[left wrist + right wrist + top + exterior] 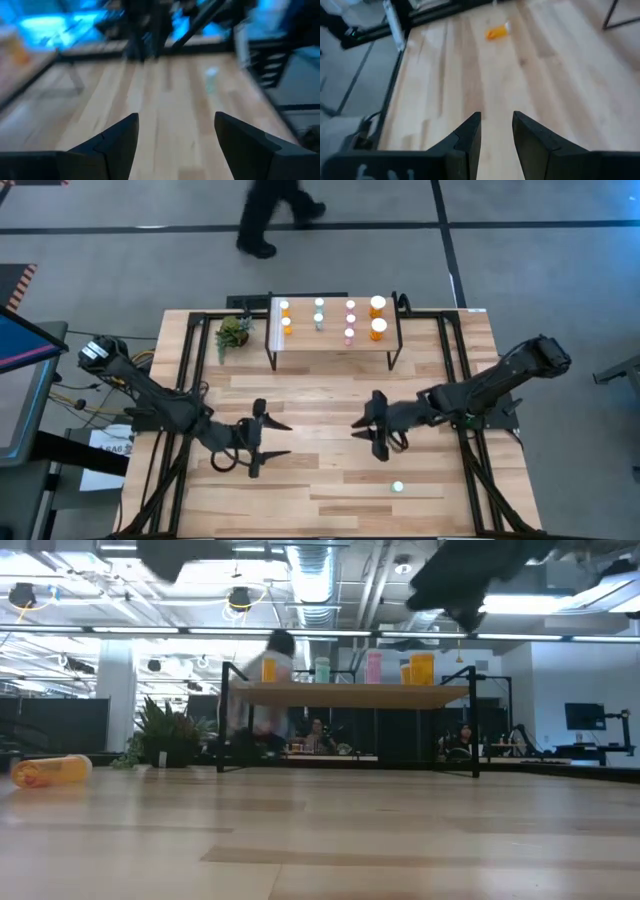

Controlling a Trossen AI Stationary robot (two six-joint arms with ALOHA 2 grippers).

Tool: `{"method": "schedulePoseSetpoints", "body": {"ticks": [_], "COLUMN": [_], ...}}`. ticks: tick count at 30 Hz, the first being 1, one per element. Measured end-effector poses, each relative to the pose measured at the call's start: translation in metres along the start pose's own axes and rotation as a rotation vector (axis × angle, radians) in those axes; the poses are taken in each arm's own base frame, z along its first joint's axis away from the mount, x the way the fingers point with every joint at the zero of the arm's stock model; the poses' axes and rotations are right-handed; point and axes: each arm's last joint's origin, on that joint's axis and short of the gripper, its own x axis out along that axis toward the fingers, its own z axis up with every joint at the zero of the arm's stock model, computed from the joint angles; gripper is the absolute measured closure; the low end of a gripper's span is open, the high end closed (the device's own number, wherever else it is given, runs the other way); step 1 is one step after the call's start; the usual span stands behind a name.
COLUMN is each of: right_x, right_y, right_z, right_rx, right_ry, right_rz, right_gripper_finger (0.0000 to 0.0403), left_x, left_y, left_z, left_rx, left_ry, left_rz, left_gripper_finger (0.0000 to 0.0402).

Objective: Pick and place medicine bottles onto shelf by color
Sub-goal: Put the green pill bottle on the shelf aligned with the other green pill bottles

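Right gripper (496, 131) hangs over bare tabletop (555, 85), its two dark fingers (465, 137) parted by a narrow gap with nothing between them. Well ahead, an orange bottle (497, 32) lies on its side near the table's edge, white cap showing, beside the black frame rail (380, 32).

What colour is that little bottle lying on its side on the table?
Orange bottle with a white cap, best seen in the right wrist view.

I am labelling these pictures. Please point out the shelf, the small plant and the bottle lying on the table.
shelf (330, 348): high view, bare front part of its wooden top.
small plant (233, 332): high view, middle of its leaves.
orange bottle (497, 32): right wrist view, its orange body.
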Motion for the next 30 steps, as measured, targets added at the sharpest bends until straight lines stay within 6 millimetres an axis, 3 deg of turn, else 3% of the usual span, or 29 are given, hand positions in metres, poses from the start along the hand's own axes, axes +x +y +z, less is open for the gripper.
{"method": "schedulePoseSetpoints", "body": {"ticks": [5,11,19,23,30], "right_x": [-0.005,-0.012,-0.019,-0.024,-0.028], "right_y": [0.028,0.054,0.085,0.096,0.099], "right_z": [-0.003,-0.014,-0.044,-0.058,-0.065], "right_rx": [0.047,0.111,0.254,0.326,0.410], "right_ry": [0.109,0.267,0.463,0.542,0.574], "right_rz": [-0.015,-0.023,-0.043,-0.048,-0.081], "right_gripper_finger": [0.0269,0.0269,0.0269,0.0269,0.0269], "left_x": [0.002,0.024,0.040,0.048,0.069], "left_y": [0.014,0.052,0.072,0.076,0.091], "left_z": [0.013,0.016,0.038,0.041,0.032], "left_rx": [0.110,0.124,0.187,0.222,0.195], "left_ry": [-0.052,-0.075,-0.411,-0.539,-0.561], "left_rz": [-0.175,-0.279,-0.355,-0.366,-0.332], "left_gripper_finger": [0.0152,0.0152,0.0152,0.0152,0.0152]}}
